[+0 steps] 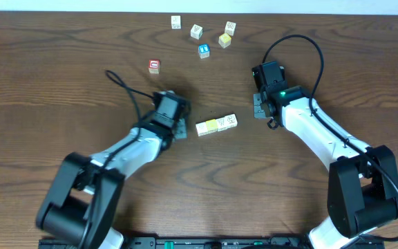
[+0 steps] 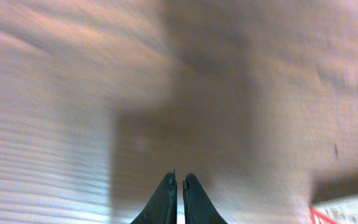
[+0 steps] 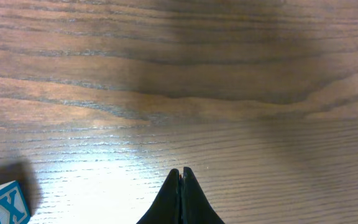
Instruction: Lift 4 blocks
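A short row of four small blocks (image 1: 216, 125), cream, pale yellow and two white, lies touching at the table's middle. Several more small blocks lie apart at the far edge: white ones (image 1: 176, 22), (image 1: 196, 31), (image 1: 230, 28) and a pale yellow one (image 1: 224, 40). My left gripper (image 1: 182, 129) sits just left of the row, apart from it. In the blurred left wrist view the left gripper (image 2: 179, 177) is shut with nothing between its fingers. My right gripper (image 1: 260, 111) hangs right of the row; the right wrist view shows this gripper (image 3: 180, 171) shut and empty over bare wood.
A blue-faced cube (image 1: 204, 50) lies near the far group, and a blue cube (image 3: 5, 204) marked X shows at the right wrist view's lower left. A red-faced cube (image 1: 154, 66) sits alone at far left. Black cables loop beside both arms.
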Robot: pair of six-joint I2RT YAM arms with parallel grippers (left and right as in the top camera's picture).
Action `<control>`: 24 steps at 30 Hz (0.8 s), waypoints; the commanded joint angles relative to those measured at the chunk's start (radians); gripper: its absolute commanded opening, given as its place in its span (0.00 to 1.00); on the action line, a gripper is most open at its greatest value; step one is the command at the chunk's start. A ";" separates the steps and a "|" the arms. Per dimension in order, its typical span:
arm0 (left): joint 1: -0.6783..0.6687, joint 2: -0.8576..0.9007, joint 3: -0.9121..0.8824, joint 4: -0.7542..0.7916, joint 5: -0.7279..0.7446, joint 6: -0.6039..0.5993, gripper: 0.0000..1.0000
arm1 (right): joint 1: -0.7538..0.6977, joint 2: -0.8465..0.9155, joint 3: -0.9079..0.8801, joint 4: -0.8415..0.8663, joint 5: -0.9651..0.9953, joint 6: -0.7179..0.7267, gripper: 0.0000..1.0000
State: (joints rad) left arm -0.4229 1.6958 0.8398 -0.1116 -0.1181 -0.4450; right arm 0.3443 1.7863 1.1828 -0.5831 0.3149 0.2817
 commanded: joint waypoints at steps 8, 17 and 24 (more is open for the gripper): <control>0.164 -0.447 0.016 -0.054 -0.170 0.174 0.07 | -0.012 -0.087 0.042 -0.001 0.001 0.009 0.01; 0.187 -0.938 0.016 -0.100 -0.300 0.286 0.09 | -0.038 -0.321 0.071 -0.013 0.002 -0.033 0.04; 0.187 -1.261 0.016 -0.195 -0.381 0.296 0.15 | -0.053 -0.545 0.071 -0.097 0.001 -0.051 0.11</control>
State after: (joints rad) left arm -0.2390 0.5159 0.8425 -0.2760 -0.4240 -0.1776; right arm 0.2974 1.3121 1.2373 -0.6514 0.3096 0.2478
